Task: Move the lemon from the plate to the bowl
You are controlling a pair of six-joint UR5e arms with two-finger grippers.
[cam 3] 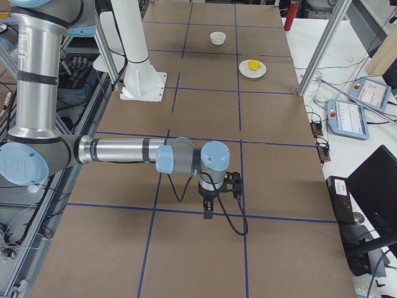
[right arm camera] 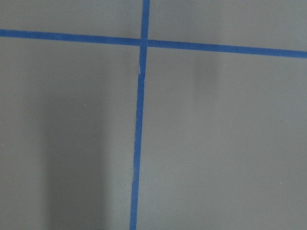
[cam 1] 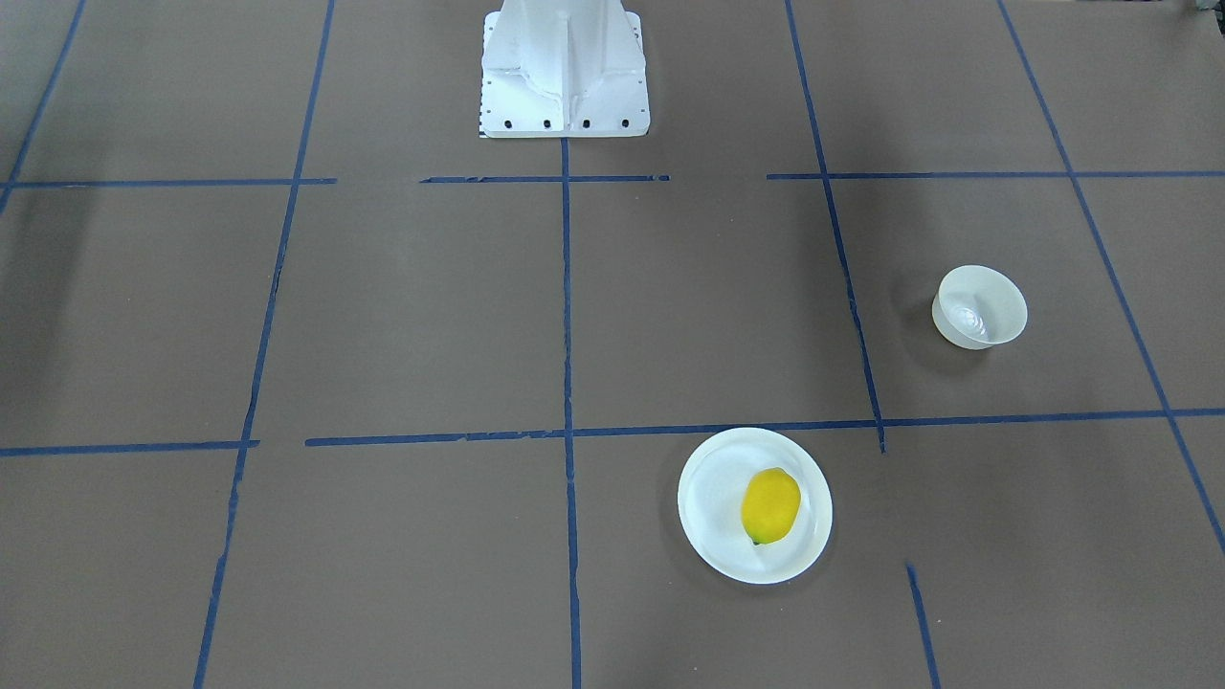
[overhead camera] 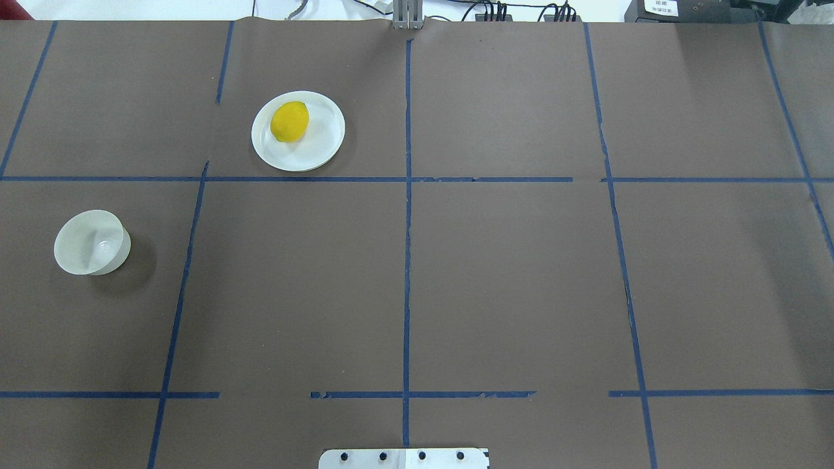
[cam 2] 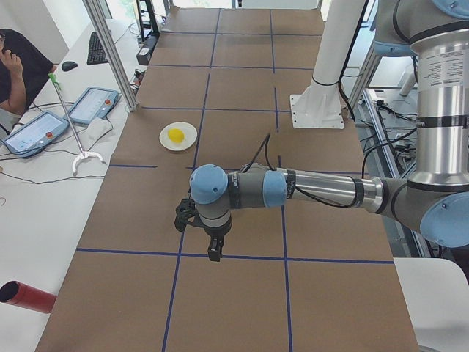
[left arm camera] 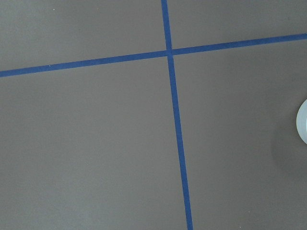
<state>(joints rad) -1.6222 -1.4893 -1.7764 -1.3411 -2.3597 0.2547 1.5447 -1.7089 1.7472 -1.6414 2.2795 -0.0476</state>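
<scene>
The bowl (left arm camera: 303,121) is cut off at the left wrist view's right edge.

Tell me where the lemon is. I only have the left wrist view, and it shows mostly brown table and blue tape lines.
Observer: In the overhead view the lemon lies on the plate, a little off-centre.
Operator: Is anything in the bowl yet?
Observer: No. The bowl is empty. It stands apart from the plate, further to the robot's left and nearer the robot.
Operator: Is my left pincer open?
Observer: I cannot tell. The left pincer shows only in the exterior left view, where it points down, away from the plate.
</scene>
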